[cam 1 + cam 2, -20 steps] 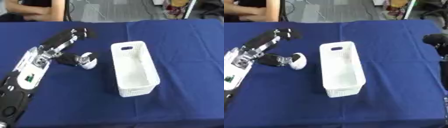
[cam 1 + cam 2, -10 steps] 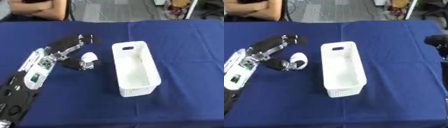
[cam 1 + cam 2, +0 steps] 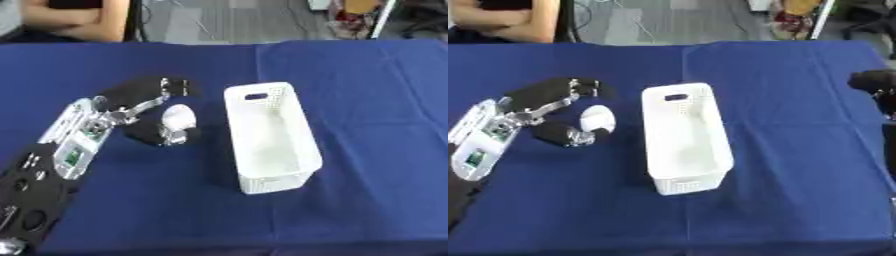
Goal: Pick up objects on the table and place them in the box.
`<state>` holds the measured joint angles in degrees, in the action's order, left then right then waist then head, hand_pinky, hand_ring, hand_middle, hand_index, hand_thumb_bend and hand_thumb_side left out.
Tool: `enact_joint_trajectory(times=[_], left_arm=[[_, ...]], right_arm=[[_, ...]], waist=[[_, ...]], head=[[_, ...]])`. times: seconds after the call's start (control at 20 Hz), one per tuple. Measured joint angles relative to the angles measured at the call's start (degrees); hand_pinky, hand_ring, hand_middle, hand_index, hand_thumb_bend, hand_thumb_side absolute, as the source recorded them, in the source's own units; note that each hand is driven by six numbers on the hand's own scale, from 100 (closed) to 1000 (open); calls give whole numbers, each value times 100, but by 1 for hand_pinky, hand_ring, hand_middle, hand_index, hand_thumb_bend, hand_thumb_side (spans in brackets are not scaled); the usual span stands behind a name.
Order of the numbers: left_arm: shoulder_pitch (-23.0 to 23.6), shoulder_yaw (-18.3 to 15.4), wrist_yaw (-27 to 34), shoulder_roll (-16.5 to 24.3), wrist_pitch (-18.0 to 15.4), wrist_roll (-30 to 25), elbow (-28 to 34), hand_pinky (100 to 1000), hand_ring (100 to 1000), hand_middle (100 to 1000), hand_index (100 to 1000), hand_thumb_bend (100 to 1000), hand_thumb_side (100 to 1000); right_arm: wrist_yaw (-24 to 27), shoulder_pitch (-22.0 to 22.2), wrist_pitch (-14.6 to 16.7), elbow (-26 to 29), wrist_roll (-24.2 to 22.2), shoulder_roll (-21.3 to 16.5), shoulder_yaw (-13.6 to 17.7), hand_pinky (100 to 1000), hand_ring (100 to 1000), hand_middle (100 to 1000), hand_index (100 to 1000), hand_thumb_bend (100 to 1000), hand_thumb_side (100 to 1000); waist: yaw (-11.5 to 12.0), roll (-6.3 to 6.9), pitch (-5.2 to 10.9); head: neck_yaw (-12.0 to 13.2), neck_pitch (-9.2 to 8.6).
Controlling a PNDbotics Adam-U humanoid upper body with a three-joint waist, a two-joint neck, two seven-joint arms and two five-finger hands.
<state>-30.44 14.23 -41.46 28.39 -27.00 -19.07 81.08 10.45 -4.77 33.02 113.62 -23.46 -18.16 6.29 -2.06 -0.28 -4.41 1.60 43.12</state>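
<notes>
A small white rounded object [image 3: 178, 116] lies on the blue cloth just left of the white perforated box [image 3: 304, 150]. My left hand [image 3: 131, 95] reaches in from the lower left and brackets the object. Its fingers [image 3: 171, 86] stretch out a little beyond the object's far side, with a gap between them and it. The thumb [image 3: 163, 136] lies against the near side. The hand is open around the object. The box stands lengthwise, and nothing shows inside it. My right hand [image 3: 875, 82] shows as a dark shape at the right edge of the right eye view, far from the box.
The blue tablecloth [image 3: 367, 100] covers the whole table, with wide bare areas right of the box and in front of it. My left forearm [image 3: 66, 150] lies across the lower left. The table's far edge runs along the top.
My left hand's fingers have come down. The object and the box have hardly moved.
</notes>
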Motion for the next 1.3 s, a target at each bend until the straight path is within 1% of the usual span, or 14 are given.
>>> enact_joint_trajectory(times=[0.2, 0.6, 0.75, 1.3], left_arm=[[-50, 3, -97, 0, 19, -90, -70, 718, 740, 809, 889, 676, 839], [-52, 3, -169, 0, 50, -203, -138, 701, 726, 806, 886, 670, 841], [-54, 3, -191, 0, 52, -258, -168, 686, 717, 802, 887, 689, 845], [-90, 3, -330, 0, 10, -502, -240, 683, 715, 800, 890, 691, 857]], right_arm=[[1, 0, -1, 0, -2, 0, 0, 834, 819, 776, 863, 100, 705], [7, 1, -1, 0, -4, 0, -2, 834, 819, 776, 864, 100, 705], [8, 1, -4, 0, -10, 0, -3, 834, 819, 776, 864, 100, 705], [18, 1, -10, 0, -18, 0, -19, 834, 819, 776, 864, 100, 705]], waist=[[-3, 1, 0], [-4, 1, 1], [-4, 1, 2], [-4, 1, 4]], head=[[40, 17], [42, 41], [46, 41], [73, 42]])
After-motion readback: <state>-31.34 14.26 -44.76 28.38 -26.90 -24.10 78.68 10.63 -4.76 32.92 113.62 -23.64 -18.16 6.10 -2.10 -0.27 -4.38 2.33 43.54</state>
